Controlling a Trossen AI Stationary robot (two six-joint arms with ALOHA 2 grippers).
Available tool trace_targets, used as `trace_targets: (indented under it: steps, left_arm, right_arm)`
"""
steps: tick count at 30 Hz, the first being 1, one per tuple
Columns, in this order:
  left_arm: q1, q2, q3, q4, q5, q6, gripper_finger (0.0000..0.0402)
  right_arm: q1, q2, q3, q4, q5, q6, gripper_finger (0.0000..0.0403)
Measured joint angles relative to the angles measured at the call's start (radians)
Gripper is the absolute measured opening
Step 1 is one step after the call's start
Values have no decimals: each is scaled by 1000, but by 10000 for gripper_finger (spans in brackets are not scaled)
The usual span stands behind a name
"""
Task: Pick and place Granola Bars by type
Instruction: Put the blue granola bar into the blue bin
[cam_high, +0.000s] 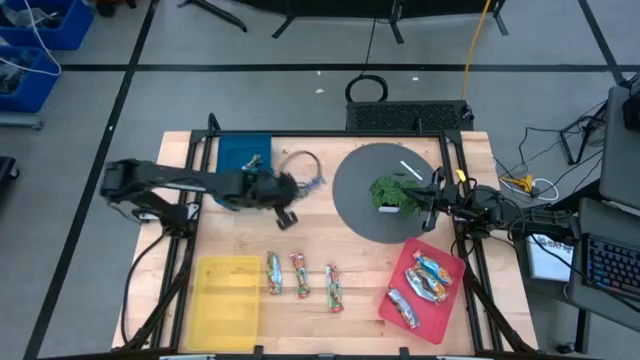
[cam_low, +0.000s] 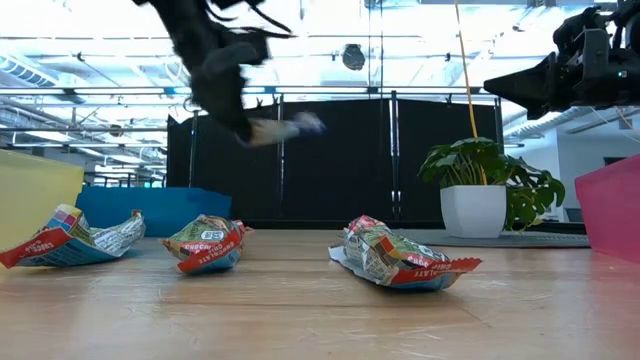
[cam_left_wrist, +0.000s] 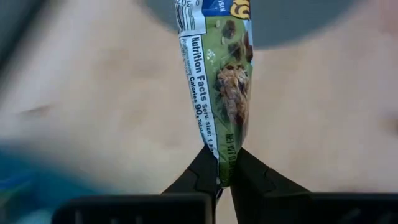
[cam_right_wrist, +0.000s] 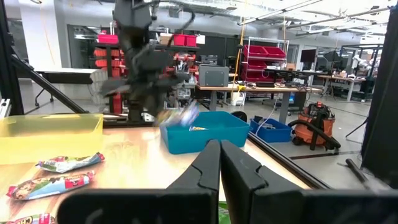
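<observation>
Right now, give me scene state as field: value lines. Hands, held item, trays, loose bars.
left hand: raised above the table near the blue tray, shut on a green-and-blue bar
right hand: shut, empty, at the table's right edge by the grey round mat
red tray: three silver-orange bars
yellow tray: nothing visible inside
loose bars: three red-green bars on the wood between the yellow and red trays
other: potted plant on the mat

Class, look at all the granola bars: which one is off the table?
The blue-and-green granola bar pinched in the left pincer; the others lie on the table or in the red or blue tray.
</observation>
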Motion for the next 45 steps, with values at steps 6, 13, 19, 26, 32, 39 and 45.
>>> trace_targets:
  steps: [6,13,19,26,32,39,45]
  left_arm:
    - [30,-164,0,-399,-309,-293,23]
    - [122,-229,-63,-614,-313,-500,22]
    - [287,-231,-208,-493,-181,-359,20]
    - [524,-231,-306,-316,-38,-132,20]
    - [676,-231,-333,-251,77,-27,20]
    - [767,-231,-371,-211,127,-4,38]
    - [770,-231,-371,-185,116,51,116]
  right_arm:
    - [0,0,0,0,0,0,6]
    - [0,0,0,0,0,0,6]
    - [0,0,0,-1,0,0,6]
    - [0,0,0,0,0,0,6]
    - [0,0,0,0,0,0,6]
    - [0,0,0,0,0,0,7]
    - [0,0,0,0,0,0,7]
